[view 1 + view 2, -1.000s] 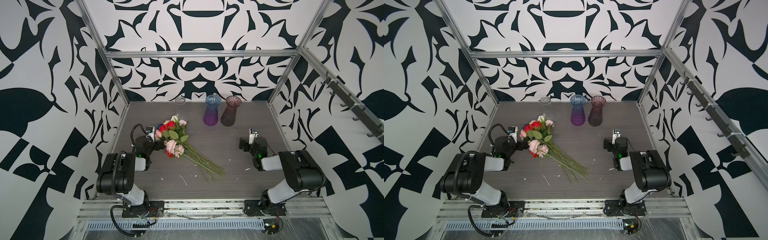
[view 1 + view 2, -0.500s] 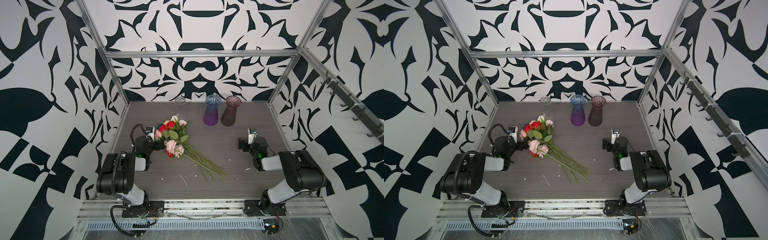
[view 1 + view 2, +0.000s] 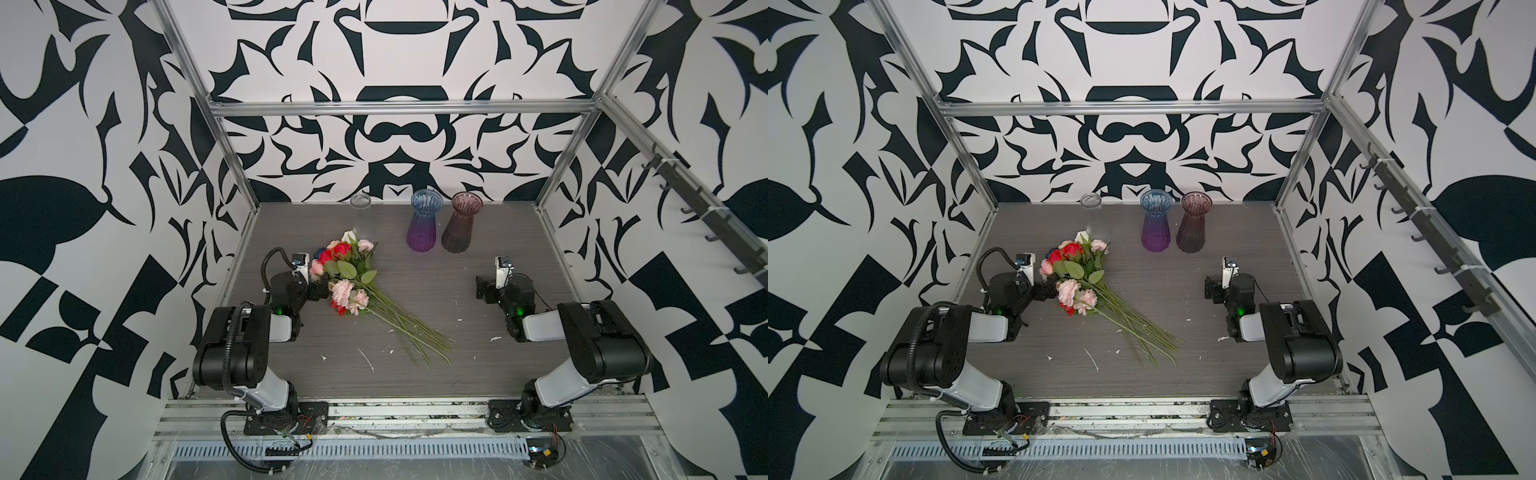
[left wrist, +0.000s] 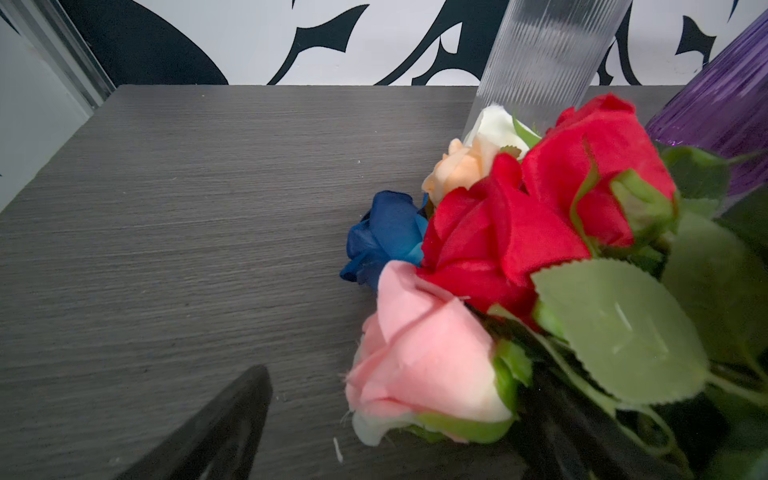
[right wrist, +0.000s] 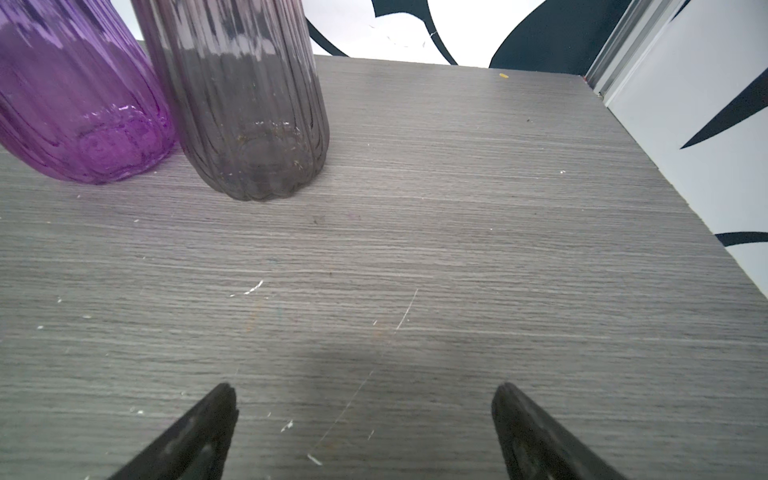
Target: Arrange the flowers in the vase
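Holding put: nothing has shifted in the last sec; left gripper [image 3: 321, 290] jaws spread wide, empty, pink rose [image 4: 419, 357] just ahead; right gripper [image 5: 365, 399] likewise spread, empty, facing purple vase [image 5: 83, 104] and smoky vase [image 5: 249, 104]; flowers [image 3: 351, 282] lie bunched on table [image 3: 457, 353], heads by left gripper, stems toward the middle, clear vase [image 4: 540, 54] just behind; none in a vase, so task prob. unstarted; grab comes next.
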Motion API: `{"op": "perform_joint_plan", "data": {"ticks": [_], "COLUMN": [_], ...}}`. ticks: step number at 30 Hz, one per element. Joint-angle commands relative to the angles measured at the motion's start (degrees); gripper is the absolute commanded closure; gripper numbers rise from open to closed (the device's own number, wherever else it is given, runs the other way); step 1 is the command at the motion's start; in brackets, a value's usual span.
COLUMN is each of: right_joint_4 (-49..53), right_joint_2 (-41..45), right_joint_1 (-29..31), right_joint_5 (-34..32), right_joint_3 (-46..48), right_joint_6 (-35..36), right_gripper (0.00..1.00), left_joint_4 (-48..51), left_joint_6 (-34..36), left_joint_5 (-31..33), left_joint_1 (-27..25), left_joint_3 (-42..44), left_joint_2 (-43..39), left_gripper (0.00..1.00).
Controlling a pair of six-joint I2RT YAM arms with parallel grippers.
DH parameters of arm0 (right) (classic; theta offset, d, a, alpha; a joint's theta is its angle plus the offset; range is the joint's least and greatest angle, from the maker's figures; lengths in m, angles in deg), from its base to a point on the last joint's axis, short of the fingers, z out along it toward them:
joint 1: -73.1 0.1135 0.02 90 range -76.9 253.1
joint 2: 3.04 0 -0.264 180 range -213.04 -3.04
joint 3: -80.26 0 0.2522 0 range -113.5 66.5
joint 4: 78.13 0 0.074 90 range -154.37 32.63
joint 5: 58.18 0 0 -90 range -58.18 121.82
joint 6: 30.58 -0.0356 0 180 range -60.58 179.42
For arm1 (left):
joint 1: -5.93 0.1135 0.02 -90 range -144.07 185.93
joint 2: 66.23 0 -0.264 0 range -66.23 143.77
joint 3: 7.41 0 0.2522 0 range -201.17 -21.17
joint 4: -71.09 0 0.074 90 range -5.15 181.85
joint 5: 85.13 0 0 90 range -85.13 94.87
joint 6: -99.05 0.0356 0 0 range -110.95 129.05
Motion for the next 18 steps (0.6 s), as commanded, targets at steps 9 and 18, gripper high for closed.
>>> {"op": "perform_joint_plan", "data": {"ticks": [9,18], "right_joint_4": [-1.82,-1.48], "right_joint_2": [1.62,2.11], "right_joint_1": [0.08,0.07], "right_joint_5": [0.47,-4.71], "right_joint_3": [-0.47,-0.72], "right_joint_6": [0.28,-2.31], "right_gripper": [0.01,0.01], "left_joint_4": [-0.09,-3.83], "left_joint_6": [-0.29,-0.83], "left_joint_5": [-0.63,1.23], "left_joint_1": [0.19,-0.28], "left_joint_3": [-0.57,2.37], "left_joint_2": [-0.57,-3.21], "left_gripper": [0.01,0.01]}}
